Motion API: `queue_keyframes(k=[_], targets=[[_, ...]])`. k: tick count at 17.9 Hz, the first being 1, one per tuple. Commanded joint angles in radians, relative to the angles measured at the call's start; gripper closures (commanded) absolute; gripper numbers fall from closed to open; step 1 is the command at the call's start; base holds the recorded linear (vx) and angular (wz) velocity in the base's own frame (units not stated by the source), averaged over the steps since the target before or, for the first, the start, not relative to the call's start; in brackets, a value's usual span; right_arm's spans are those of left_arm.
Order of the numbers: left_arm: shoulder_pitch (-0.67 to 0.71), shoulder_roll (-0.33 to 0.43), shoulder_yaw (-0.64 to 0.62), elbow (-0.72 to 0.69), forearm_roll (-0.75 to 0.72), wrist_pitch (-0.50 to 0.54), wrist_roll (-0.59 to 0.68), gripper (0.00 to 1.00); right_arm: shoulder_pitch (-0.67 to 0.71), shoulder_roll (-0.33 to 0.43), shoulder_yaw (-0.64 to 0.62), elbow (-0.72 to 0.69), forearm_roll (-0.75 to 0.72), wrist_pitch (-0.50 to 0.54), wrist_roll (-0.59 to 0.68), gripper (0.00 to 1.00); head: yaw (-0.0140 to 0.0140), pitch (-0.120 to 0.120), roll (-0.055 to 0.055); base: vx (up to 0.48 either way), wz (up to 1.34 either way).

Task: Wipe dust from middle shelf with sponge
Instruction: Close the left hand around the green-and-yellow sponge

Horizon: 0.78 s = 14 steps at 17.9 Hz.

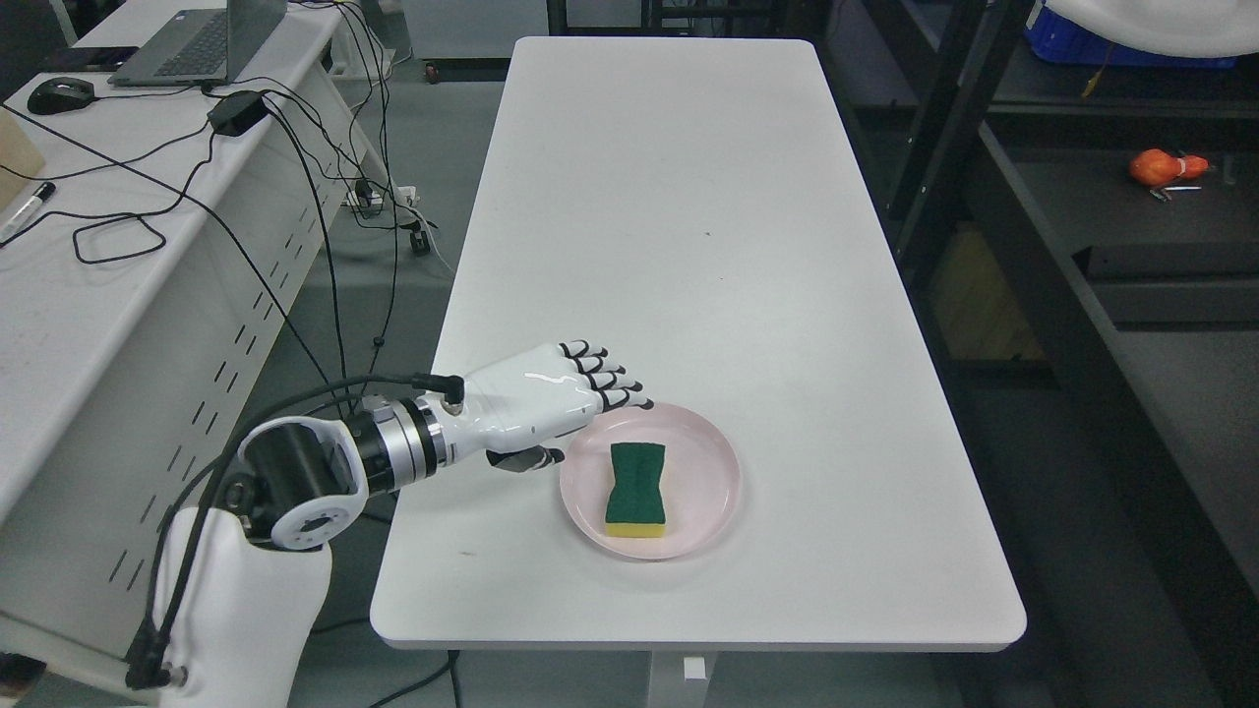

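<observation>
A green-topped sponge point(636, 489) with a yellow underside lies in a pink plate point(715, 496) near the front of the white table point(689, 226). My left hand point(580, 398) hovers just left of and above the plate's rim, palm down. Its fingers point(610, 379) are stretched out and hold nothing. The thumb hangs below the palm. The hand is a short way from the sponge and does not touch it. The right arm is out of view.
A dark metal shelving rack point(1082, 226) stands to the right of the table, with an orange object point(1166, 167) on one shelf. A desk point(118, 226) with a laptop, mouse and cables stands at the left.
</observation>
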Motion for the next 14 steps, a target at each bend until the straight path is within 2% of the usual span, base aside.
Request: queue_keyframes(k=[1, 14], targets=[[-0.006, -0.051, -0.125, 0.070, -0.059, 0.001, 0.004, 0.20, 0.000, -0.017, 0.000, -0.017, 0.000, 0.073, 0.000, 0.00, 0.0000, 0.000, 0.000, 0.000, 0.00], [-0.014, -0.091, -0.137, 0.189, -0.149, 0.001, 0.041, 0.22, 0.000, -0.017, 0.000, -0.017, 0.000, 0.073, 0.000, 0.00, 0.0000, 0.000, 0.000, 0.000, 0.00]])
